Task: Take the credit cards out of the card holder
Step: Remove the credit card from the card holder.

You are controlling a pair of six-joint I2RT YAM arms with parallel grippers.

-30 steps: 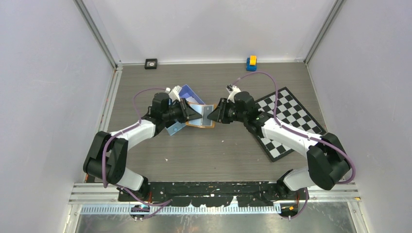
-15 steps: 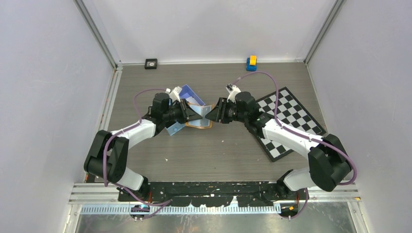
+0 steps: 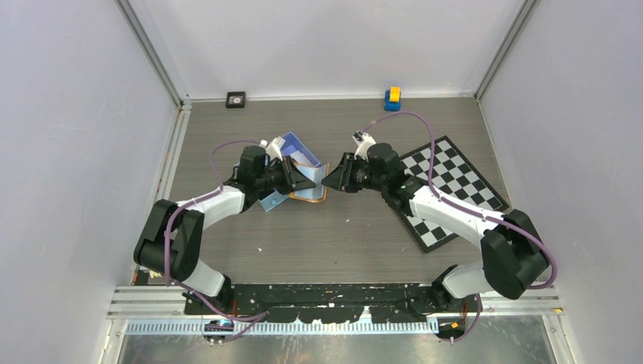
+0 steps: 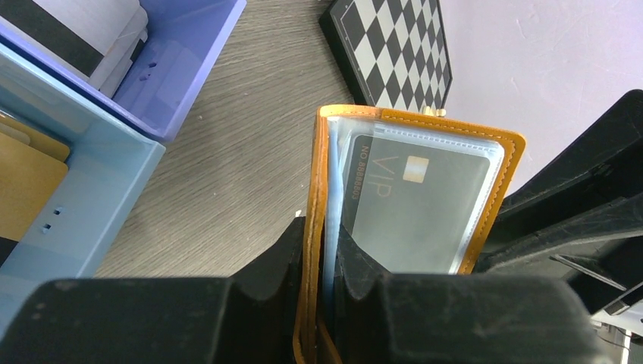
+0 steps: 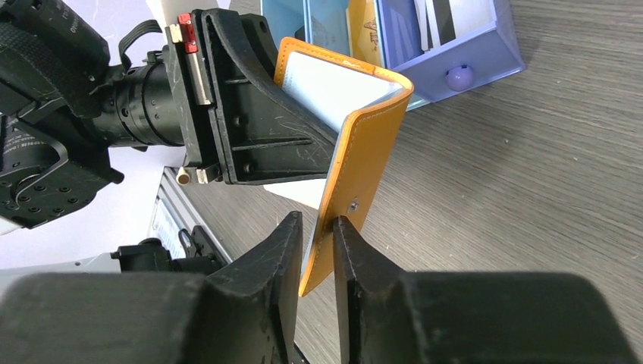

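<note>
Orange leather-look is what to watch: you have one card holder (image 5: 364, 163), held up over the table (image 3: 334, 243) between your two grippers and folded open in a V. Reading the overhead view from the left, you have one small black square object (image 3: 236, 99) by the far wall. Next come the left gripper (image 4: 322, 235), one blue tray (image 4: 189, 68) just behind it, the holder and the right gripper (image 5: 317, 227). One yellow-and-blue toy (image 3: 392, 98) sits at the far edge, and one chessboard (image 3: 455, 189) lies partly under your right arm. Your left fingers are clamped on one flap together with the clear sleeves. Your right fingers are closing on the other flap near its free edge. The holder's outermost sleeve carries one grey credit card (image 4: 421, 201) marked VIP with a gold chip; the sleeves behind it are edge-on and you cannot tell what they hold. In the tray, the lilac-blue compartment holds white striped cards (image 4: 83, 23), at least two, and the pale-blue compartment beside it holds tan cards (image 4: 26, 182). Only the left wrist view shows the VIP card. Only the right wrist view shows the holder's orange outside with its stud. Only the overhead shows the toy and the black object.
</note>
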